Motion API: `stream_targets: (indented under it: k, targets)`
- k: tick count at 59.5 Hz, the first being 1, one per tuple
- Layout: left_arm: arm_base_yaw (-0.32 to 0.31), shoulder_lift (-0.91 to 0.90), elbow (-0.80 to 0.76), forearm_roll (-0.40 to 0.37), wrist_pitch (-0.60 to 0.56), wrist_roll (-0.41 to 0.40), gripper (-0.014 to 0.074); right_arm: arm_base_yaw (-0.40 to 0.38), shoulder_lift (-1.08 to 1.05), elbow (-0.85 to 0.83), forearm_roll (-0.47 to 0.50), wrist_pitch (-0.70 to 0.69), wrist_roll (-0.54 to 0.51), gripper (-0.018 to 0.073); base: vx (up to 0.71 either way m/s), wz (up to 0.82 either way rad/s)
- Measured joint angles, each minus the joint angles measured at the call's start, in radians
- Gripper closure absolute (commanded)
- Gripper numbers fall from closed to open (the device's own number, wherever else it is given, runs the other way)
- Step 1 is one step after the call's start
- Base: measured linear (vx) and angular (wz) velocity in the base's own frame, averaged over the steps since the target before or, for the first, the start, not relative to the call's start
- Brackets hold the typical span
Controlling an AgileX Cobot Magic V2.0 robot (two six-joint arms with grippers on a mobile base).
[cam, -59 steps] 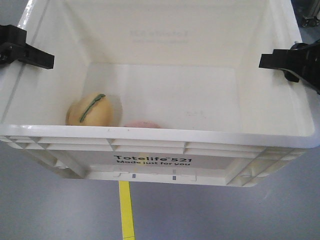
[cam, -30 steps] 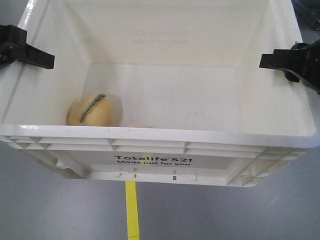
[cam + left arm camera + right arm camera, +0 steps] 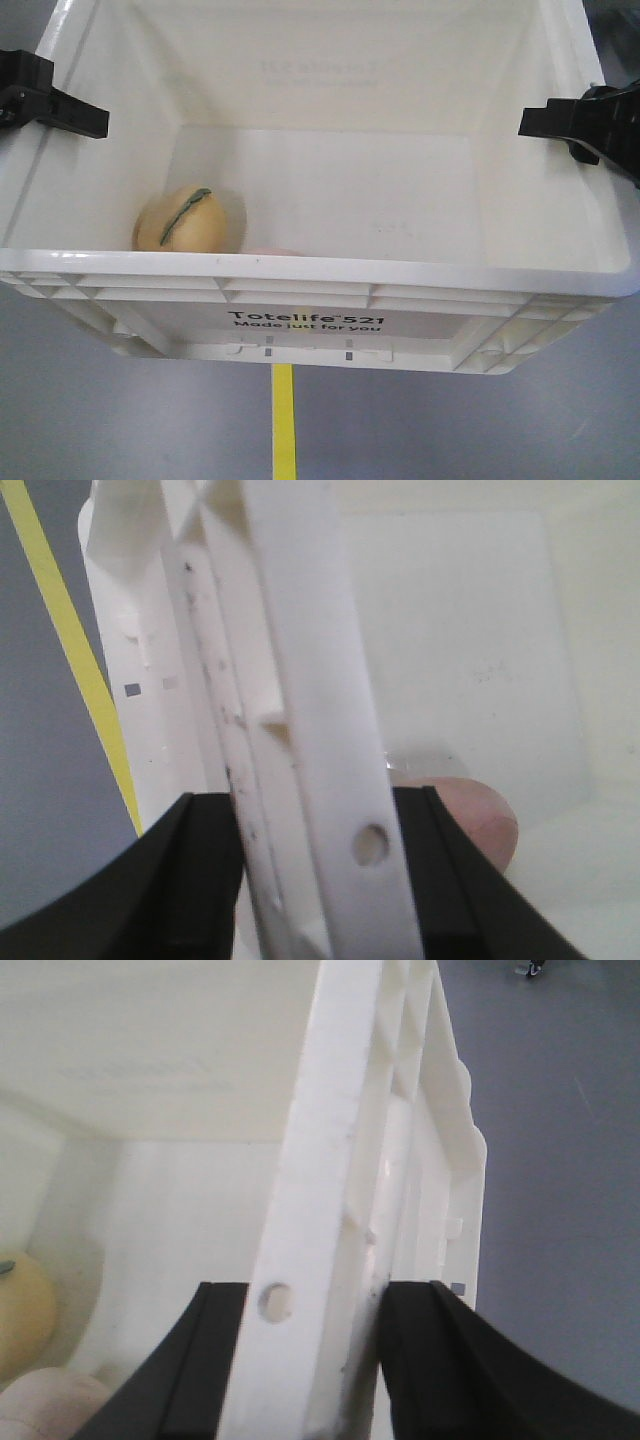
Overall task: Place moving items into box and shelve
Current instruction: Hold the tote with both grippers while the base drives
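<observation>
The white box (image 3: pixel 420 296), printed "Totelife 521", fills the front view. My left gripper (image 3: pixel 62 108) is shut on its left rim (image 3: pixel 305 670), black fingers on either side of the wall. My right gripper (image 3: pixel 560 122) is shut on the right rim (image 3: pixel 325 1160) the same way. Inside, the pale yellow toy with a green stripe (image 3: pixel 180 222) lies at the front left of the floor. Only a pinkish sliver of the second toy (image 3: pixel 272 249) shows over the front rim beside it; it appears as a pinkish round shape (image 3: pixel 482 820) in the left wrist view.
Grey floor lies under and around the box, with a yellow tape line (image 3: pixel 284 420) running toward me below its front wall. The rest of the box's inside floor (image 3: pixel 400 200) is bare white plastic.
The yellow floor line has shifted to the right under the box. The box and both grippers keep their place in view. Less of the pinkish toy shows over the front rim.
</observation>
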Motion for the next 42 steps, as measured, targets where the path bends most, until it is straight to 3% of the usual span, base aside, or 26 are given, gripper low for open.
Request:
stream_targets:
  k: [42]
  targets:
    - [0.000,0.000,0.000,0.000,0.001,-0.002,0.0600,0.000,0.000,0.000,0.000,0.001,0.000,0.0565,0.19,0.09]
